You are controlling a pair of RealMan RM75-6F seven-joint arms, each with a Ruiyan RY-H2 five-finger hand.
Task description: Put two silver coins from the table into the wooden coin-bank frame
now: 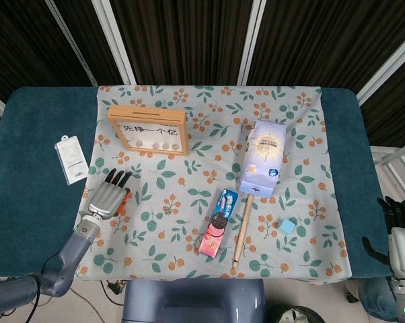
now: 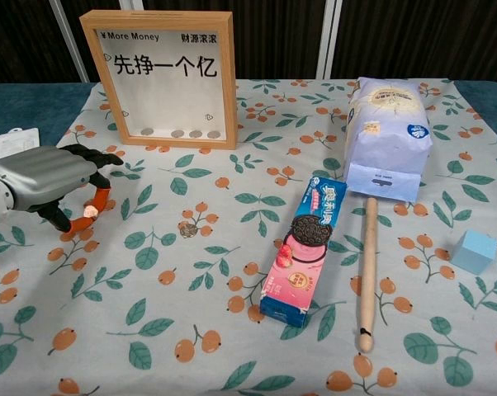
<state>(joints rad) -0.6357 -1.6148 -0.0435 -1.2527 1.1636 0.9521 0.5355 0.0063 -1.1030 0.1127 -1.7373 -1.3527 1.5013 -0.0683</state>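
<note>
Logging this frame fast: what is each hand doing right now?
Left hand: pinches a silver coin between thumb and fingertip, low over the cloth.
Right hand: off the table edge, holding nothing visible; open or closed cannot be told.

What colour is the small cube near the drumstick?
Light blue cube, plain, no pattern; clearest in the chest view.
</note>
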